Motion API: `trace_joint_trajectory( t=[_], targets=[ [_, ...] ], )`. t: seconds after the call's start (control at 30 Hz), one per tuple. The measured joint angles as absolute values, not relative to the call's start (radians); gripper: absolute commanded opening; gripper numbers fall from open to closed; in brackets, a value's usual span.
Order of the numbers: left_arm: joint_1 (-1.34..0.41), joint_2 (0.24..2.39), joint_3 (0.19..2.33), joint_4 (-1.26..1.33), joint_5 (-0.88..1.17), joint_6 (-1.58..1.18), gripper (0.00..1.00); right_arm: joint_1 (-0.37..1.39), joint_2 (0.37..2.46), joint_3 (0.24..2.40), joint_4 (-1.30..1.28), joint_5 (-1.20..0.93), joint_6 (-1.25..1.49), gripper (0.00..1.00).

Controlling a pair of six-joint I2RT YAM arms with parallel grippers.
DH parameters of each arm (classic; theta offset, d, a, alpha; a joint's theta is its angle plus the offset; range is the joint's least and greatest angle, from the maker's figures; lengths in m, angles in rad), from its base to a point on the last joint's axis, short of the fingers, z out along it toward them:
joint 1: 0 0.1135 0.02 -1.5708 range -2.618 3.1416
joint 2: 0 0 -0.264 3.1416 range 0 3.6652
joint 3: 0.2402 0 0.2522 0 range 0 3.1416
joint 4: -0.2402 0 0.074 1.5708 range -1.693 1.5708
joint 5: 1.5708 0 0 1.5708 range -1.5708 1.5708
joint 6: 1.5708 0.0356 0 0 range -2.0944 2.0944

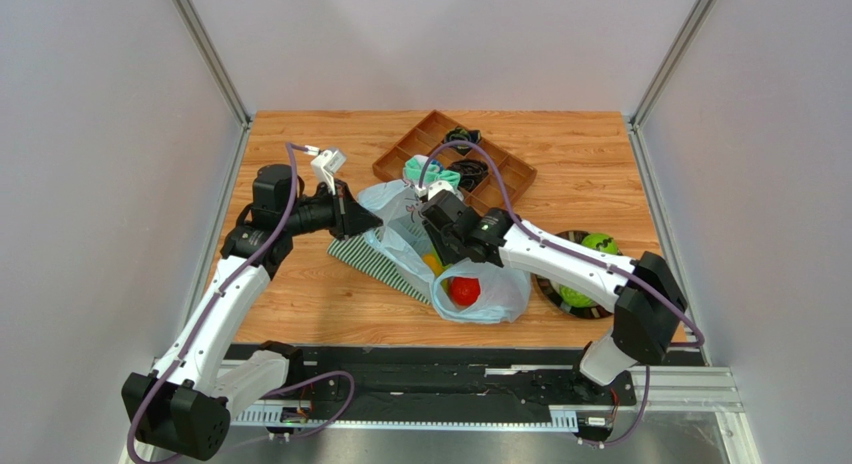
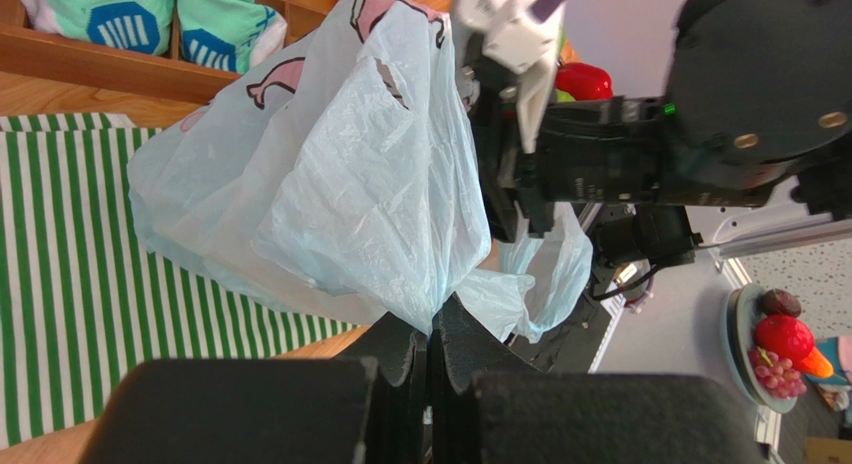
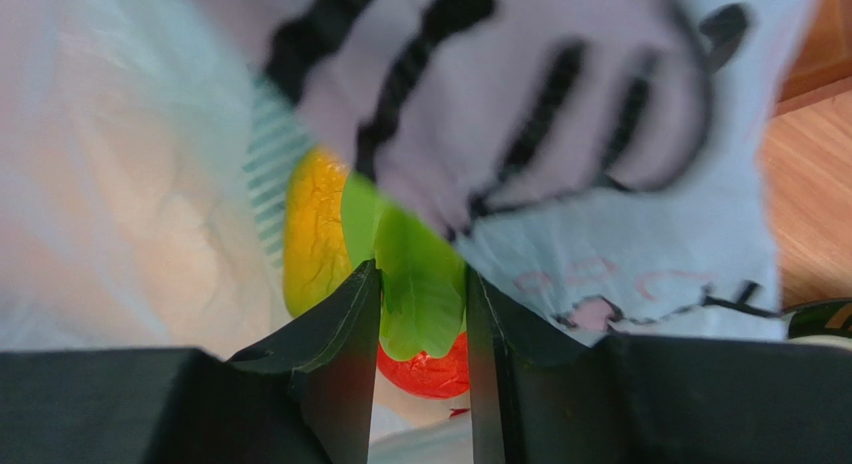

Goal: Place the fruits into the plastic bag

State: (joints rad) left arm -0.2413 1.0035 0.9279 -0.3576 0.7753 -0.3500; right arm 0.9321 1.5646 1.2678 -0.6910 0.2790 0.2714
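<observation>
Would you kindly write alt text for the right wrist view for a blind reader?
Two black fingers of the right gripper pinch a green leaf-shaped toy inside a pale-blue translucent plastic bag. A yellow-orange toy fruit sits beside it on the left and a red toy fruit below; blurred pink-and-black print fills the top.

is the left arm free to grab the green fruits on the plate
Probably not: the left gripper is shut on the plastic bag, and the right arm lies between it and those green fruits.
</observation>
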Motion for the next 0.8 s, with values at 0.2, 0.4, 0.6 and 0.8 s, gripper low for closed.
trace_joint_trajectory(
  t=[0.2,0.4,0.6,0.8],
  targets=[
    [-0.241,1.003,0.928,-0.358,0.776,-0.35,0.0,0.932,1.657,1.268,-0.708,0.286,0.276,0.57],
    [-0.241,1.003,0.928,-0.358,0.776,-0.35,0.0,0.933,1.681,1.268,-0.709,0.287,0.289,0.81],
    [-0.24,1.003,0.928,-0.358,0.776,-0.35,0.0,0.933,1.681,1.268,-0.706,0.287,0.288,0.78],
    [-0.233,1.003,0.928,-0.358,0.776,-0.35,0.0,0.934,1.677,1.268,-0.707,0.286,0.29,0.74]
  ],
)
